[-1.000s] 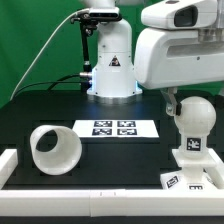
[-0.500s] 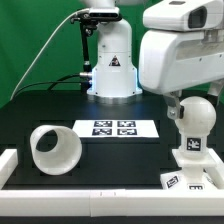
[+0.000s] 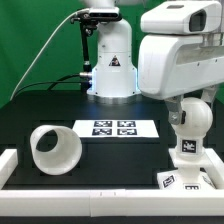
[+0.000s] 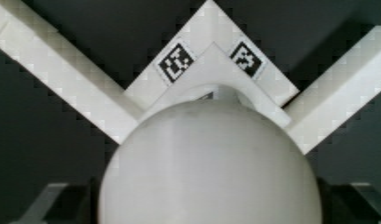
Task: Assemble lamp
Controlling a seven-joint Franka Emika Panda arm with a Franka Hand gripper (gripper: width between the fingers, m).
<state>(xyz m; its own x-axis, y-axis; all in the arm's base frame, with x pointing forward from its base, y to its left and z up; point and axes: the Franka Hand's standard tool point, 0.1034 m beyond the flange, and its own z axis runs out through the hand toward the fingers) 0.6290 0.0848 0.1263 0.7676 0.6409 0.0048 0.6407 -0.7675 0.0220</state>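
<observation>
The bulb (image 3: 187, 125) stands upright on the flat square base (image 3: 190, 178) at the front of the exterior view's right. Its ball head fills the wrist view (image 4: 208, 160), with the tagged base (image 4: 208, 45) beyond it. My gripper (image 4: 208, 205) is closed on the ball head, a dark finger (image 4: 55, 200) on each side. In the exterior view the gripper's fingers show below the arm's white body. The cup-like shade (image 3: 52, 150) lies on its side at the front of the exterior view's left, away from the gripper.
The marker board (image 3: 112, 127) lies in the middle of the black table. The glossy robot pedestal (image 3: 112, 65) stands behind it. A white rail (image 3: 90, 195) runs along the front edge, and the base sits against it.
The arm's white body has come down over the bulb, and now sits just above the top of its ball head. The shade has not moved, but the base has shifted slightly left.
</observation>
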